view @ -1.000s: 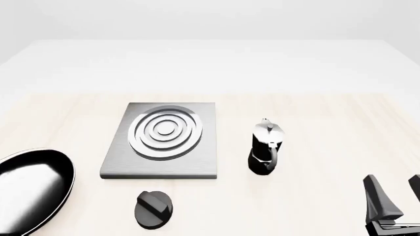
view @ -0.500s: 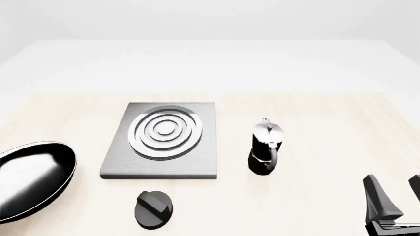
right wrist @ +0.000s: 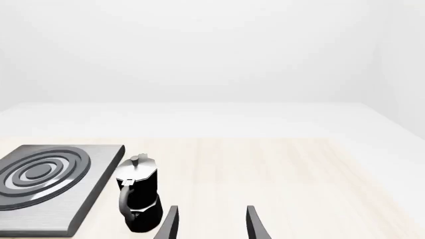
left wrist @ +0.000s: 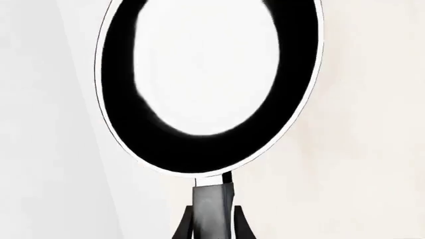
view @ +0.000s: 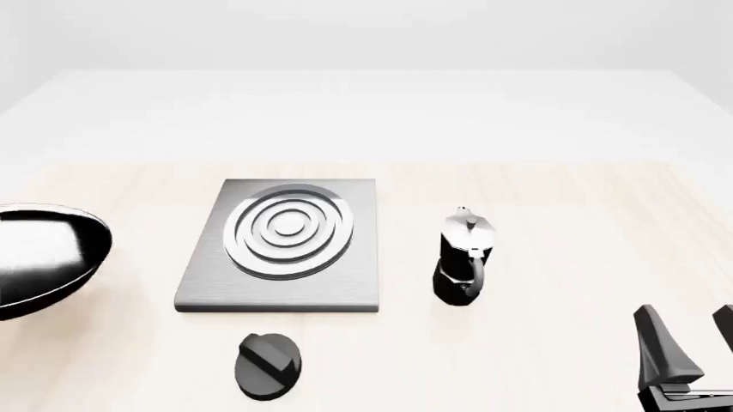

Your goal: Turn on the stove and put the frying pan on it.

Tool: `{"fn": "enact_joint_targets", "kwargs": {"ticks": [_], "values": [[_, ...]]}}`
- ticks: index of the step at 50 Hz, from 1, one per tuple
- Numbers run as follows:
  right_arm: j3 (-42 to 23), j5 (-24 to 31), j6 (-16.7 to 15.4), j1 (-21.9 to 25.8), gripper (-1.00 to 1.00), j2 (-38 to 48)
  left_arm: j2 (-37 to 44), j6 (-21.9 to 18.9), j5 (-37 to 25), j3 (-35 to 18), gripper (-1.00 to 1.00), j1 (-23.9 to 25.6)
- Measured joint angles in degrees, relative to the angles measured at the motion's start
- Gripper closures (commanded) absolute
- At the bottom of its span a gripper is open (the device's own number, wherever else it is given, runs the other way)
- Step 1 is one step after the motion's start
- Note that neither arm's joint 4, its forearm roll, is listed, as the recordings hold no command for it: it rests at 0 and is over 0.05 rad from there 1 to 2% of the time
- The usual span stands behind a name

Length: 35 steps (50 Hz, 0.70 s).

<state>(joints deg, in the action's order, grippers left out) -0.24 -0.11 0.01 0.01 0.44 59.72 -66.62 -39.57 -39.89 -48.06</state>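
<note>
Left hand [left wrist: 211, 226]: clamped on the dark grey handle of the round glossy black frying pan [view: 40, 257], which was at the left edge of the front view, apparently raised off the pale wooden counter [view: 550, 257].
Right hand [view: 687, 352]: fingers apart, holding nothing, lower right corner.
Stove: flat grey square metal slab with concentric silver rings [view: 287, 240], centre frame; small black round knob [view: 268, 365] below it.
Risk: the tilted pan could slip in the grip, or clip the slab edge.
Risk: the black-and-silver moka pot [view: 465, 257] stood near the slab; an arm could topple it.
Hidden: left arm outside the front view; pan partly cropped; knob setting unreadable.

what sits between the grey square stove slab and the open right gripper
The black-and-silver moka pot stands between the grey square metal stove slab and the right gripper; the front view shows it, and the right wrist view confirms it.
</note>
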Motion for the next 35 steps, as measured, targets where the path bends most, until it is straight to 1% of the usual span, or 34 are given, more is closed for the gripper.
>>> {"fn": "enact_joint_targets", "kwargs": {"ticks": [12,25,35], "values": [[0.0,0.0,0.0,0.0,-1.0,0.0,-0.7,2.46,-2.43,-4.15,1.0,6.21],[0.0,0.0,0.0,0.0,-1.0,0.0,0.94,4.35,-1.31,-6.47,1.0,12.82],[0.0,0.0,0.0,0.0,-1.0,0.0,2.02,6.73,0.48,-7.79,1.0,18.02]]}}
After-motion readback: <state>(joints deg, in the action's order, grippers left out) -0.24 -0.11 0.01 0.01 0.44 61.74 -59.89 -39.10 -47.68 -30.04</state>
